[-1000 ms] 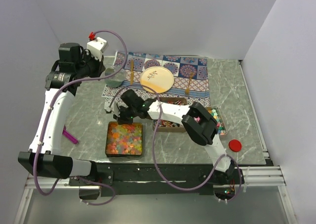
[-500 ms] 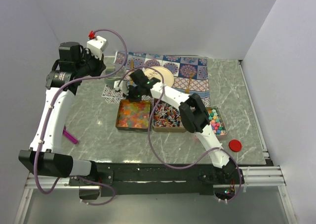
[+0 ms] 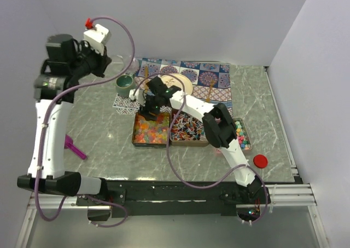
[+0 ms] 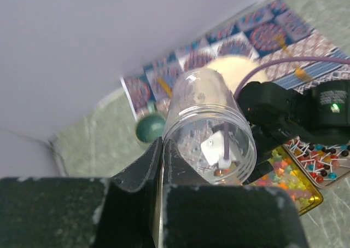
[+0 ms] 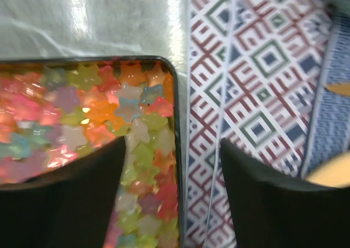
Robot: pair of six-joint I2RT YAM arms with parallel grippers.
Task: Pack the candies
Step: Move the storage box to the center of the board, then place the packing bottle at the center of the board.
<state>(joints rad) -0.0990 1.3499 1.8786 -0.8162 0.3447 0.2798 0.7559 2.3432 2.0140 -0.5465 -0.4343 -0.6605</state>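
The candies lie in three trays: star-shaped gummies [image 3: 150, 131], lollipops and pastel pieces [image 3: 241, 134]. My right gripper [image 3: 149, 109] hangs open low over the gummy tray's far end. In the right wrist view its fingers [image 5: 82, 204] straddle the tray's rim [image 5: 178, 149], one over the star gummies [image 5: 136, 133], one over the cloth, holding nothing. My left gripper [image 4: 162, 149] is raised at the back left, shut on the rim of a clear plastic jar [image 4: 210, 116] that tilts toward the trays.
A green bowl [image 3: 124, 84] and a yellow plate [image 3: 176, 85] sit on the patterned cloth [image 3: 213, 78] behind the trays. A purple scoop [image 3: 74, 148] lies at the left, a round red lid [image 3: 260, 161] at the front right.
The right gripper carried the gummy tray from the front up beside the lollipop tray, then opened and let it go. The left arm rose with the jar.
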